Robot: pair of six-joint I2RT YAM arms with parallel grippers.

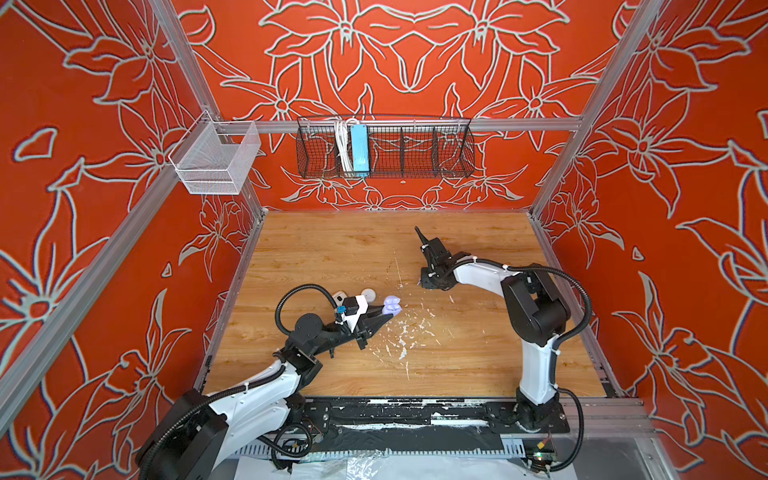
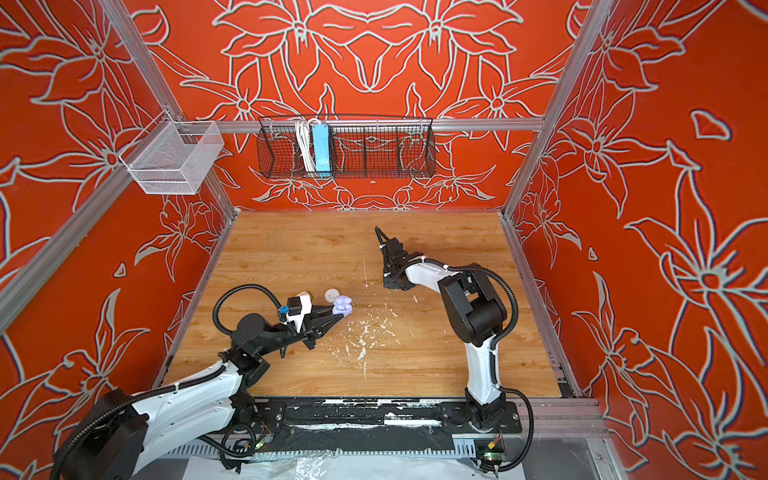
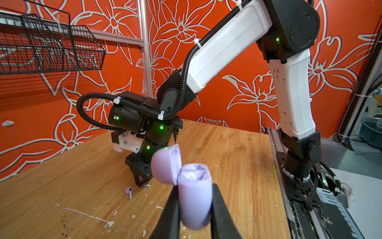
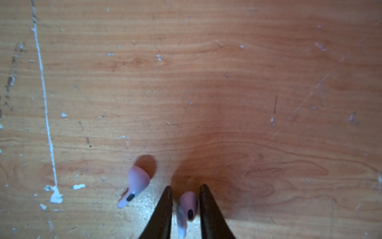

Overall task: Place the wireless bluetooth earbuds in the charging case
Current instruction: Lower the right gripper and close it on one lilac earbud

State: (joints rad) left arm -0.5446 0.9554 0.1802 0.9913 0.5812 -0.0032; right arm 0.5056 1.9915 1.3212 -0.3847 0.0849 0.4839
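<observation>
The charging case [image 3: 194, 207] is clamped in the left end effector [image 3: 195, 187]; 1 light, slippery earbud [image 4: 187, 204] is bracketed by the jaws of the right end effector [image 4: 186, 186], grip not discernible, judged best pinched mid-body

The surface [image 4: 227, 72] shows wood grain under a light sheen, scuffed and flecked with chipped white paint. The charging case [image 3: 194, 196] is smooth, matt lavender plastic; the loose earbud [image 4: 137, 184] seems similar plastic, though blurred. The black basket [image 1: 453, 149] is thin metal wire
</observation>
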